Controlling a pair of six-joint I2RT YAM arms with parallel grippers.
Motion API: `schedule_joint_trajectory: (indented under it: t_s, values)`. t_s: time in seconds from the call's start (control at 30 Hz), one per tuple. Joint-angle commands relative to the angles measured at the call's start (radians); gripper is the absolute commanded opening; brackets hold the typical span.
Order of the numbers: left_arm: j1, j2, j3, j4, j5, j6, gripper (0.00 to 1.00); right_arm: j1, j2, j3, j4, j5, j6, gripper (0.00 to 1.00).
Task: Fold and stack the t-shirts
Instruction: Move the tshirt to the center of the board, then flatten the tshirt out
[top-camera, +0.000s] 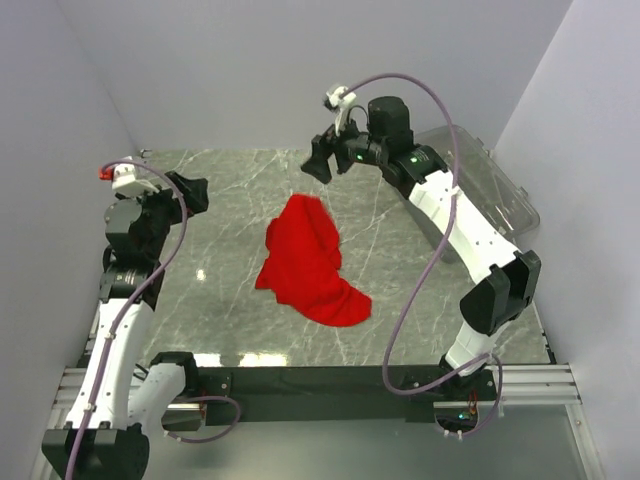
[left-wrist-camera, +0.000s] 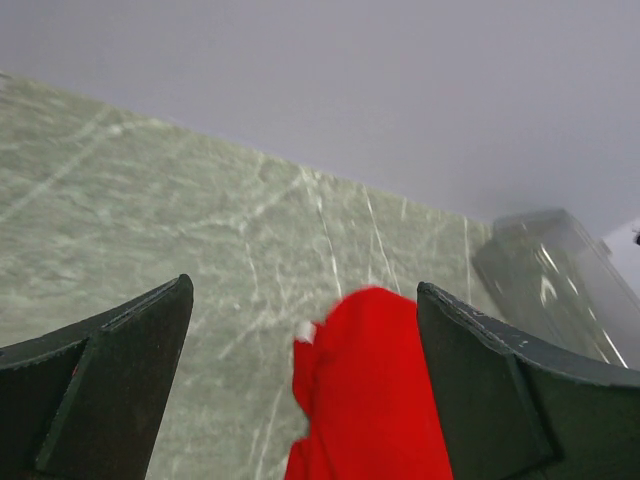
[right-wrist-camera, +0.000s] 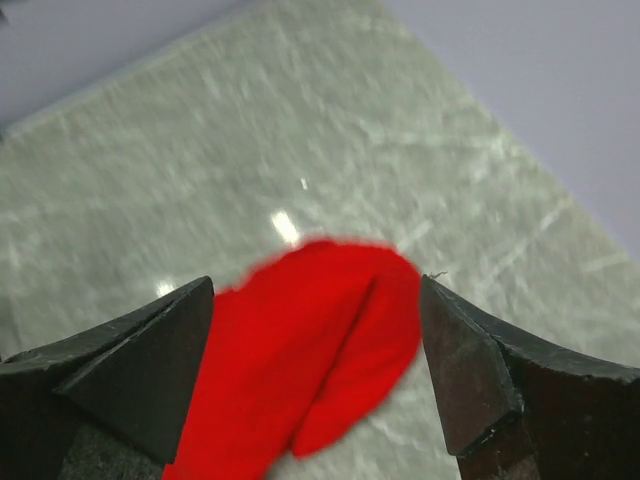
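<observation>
The red t-shirt (top-camera: 308, 262) lies crumpled in a heap near the middle of the table (top-camera: 230, 190), and neither sleeves nor collar can be told apart in its folds. In the left wrist view its lower part runs off the bottom edge; the right wrist view is blurred. The clear plastic bin (top-camera: 495, 190) at the far right is partly hidden behind the right arm.

The left gripper (top-camera: 190, 192) hangs at the left, well apart from the shirt, jaws spread wide and holding nothing. The right gripper (top-camera: 320, 160) hovers above the shirt's far end (jaws likewise wide apart), touching no cloth.

The table is grey-green marble with pale veins and a glare spot, enclosed by plain pale walls (top-camera: 300, 70).
</observation>
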Motion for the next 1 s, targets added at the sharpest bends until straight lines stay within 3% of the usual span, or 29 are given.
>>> schedule_joint_trajectory:
  t_s: [0.0,0.2,0.27,0.37,0.6,0.87,0.97]
  values:
    - [-0.002,0.034,0.019,-0.014,0.136,-0.005,1.0,-0.038,-0.063,-0.041,-0.049,-0.027,-0.146,0.89]
    - [-0.002,0.145,0.005,0.043,0.305,-0.073,0.99,-0.099,-0.131,-0.209,-0.082,-0.118,-0.237,0.89]
    - [-0.002,0.222,-0.001,0.095,0.407,-0.113,0.99,-0.134,-0.146,-0.267,-0.09,-0.151,-0.232,0.87]
    - [-0.025,0.339,0.028,0.098,0.451,-0.14,0.99,-0.163,-0.172,-0.337,-0.118,-0.211,-0.247,0.86]
    - [-0.175,0.592,0.206,-0.121,0.336,-0.058,0.99,-0.167,-0.197,-0.459,-0.251,-0.322,-0.399,0.83]
    - [-0.275,0.862,0.369,-0.176,0.287,-0.062,0.92,-0.168,-0.234,-0.526,-0.168,-0.291,-0.372,0.83]
    - [-0.324,0.955,0.456,-0.25,0.149,-0.062,0.92,-0.173,-0.232,-0.522,-0.165,-0.299,-0.363,0.83]
